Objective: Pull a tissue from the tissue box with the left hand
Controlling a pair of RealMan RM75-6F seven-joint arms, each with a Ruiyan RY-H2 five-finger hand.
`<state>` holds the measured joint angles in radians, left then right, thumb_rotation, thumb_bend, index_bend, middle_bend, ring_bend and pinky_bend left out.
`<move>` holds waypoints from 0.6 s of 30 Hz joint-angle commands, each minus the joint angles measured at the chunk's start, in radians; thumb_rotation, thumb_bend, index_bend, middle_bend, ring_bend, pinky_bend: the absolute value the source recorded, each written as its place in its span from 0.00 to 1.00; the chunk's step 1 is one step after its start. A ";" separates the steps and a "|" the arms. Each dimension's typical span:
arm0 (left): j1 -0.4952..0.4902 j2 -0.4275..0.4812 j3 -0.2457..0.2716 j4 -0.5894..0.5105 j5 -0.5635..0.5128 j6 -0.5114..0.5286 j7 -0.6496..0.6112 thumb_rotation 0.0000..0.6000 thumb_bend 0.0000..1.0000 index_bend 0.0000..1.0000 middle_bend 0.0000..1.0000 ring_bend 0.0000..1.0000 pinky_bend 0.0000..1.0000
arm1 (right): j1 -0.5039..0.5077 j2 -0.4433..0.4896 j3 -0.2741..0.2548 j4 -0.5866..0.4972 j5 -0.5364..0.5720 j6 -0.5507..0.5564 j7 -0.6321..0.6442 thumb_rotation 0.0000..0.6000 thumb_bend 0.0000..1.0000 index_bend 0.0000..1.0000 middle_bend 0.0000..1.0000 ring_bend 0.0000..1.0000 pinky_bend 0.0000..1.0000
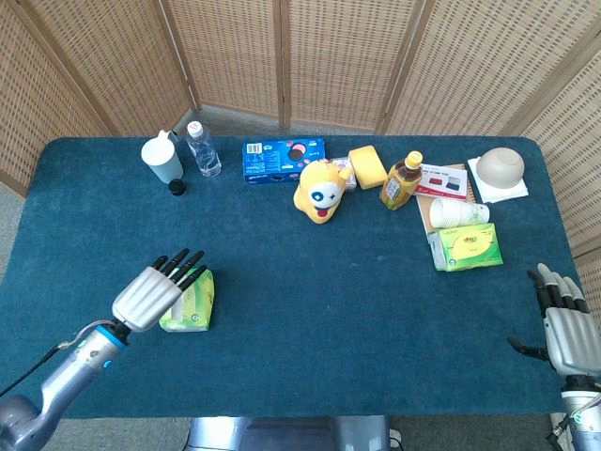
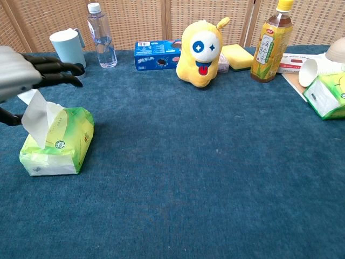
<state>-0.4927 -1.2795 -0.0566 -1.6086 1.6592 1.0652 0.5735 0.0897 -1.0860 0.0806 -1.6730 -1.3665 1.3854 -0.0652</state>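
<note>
1. Tissue box [image 1: 191, 303], a soft green and yellow pack, lies on the blue counter [image 1: 310, 272] in its left half, nearer the front edge than the back; we note a white tissue [image 2: 35, 114] standing upright from its top slot in the chest view.
2. Left hand [image 1: 153, 292] hangs directly above the left end of the tissue box. Its dark fingers [image 2: 56, 67] are straight and spread, reaching over the tissue, with the thumb [image 2: 9, 118] low at the far left. We see nothing held in this hand, and we cannot tell whether any part of it touches the tissue.
3. Right hand [image 1: 567, 329] sits at the front right corner of the counter, shown only in the head view, its fingers extended and apart, holding nothing.
4. Along the back edge we record, from the left: a pale cup [image 1: 161, 161], a water bottle [image 1: 202, 148] just beside it, a small black cap [image 1: 177, 187] in front of the cup, a blue biscuit box [image 1: 283, 159], a yellow plush toy [image 1: 319, 190], a yellow sponge [image 1: 368, 167] and a juice bottle [image 1: 401, 180].
5. Toward the right edge lie a second green tissue pack [image 1: 465, 247], a stack of paper cups [image 1: 458, 211] on its side, and a beige bowl [image 1: 500, 167] on a white napkin.
</note>
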 commanded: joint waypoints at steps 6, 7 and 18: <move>-0.042 -0.055 0.006 0.039 0.032 -0.002 -0.001 1.00 0.57 0.69 0.70 0.59 0.81 | 0.000 0.004 0.000 0.001 0.003 -0.005 0.012 0.99 0.00 0.00 0.00 0.00 0.00; -0.044 -0.059 0.009 0.046 0.040 0.006 -0.013 1.00 0.60 0.73 0.75 0.63 0.88 | 0.000 0.004 0.000 0.001 0.004 -0.005 0.014 0.99 0.00 0.00 0.00 0.00 0.00; -0.024 -0.001 0.049 0.027 0.050 0.040 -0.021 1.00 0.67 0.84 0.95 0.79 1.00 | -0.001 0.010 0.001 0.001 0.005 -0.007 0.034 0.99 0.00 0.00 0.00 0.00 0.00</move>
<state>-0.5218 -1.2911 -0.0108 -1.5724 1.7126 1.0990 0.5493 0.0884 -1.0758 0.0814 -1.6721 -1.3617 1.3779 -0.0308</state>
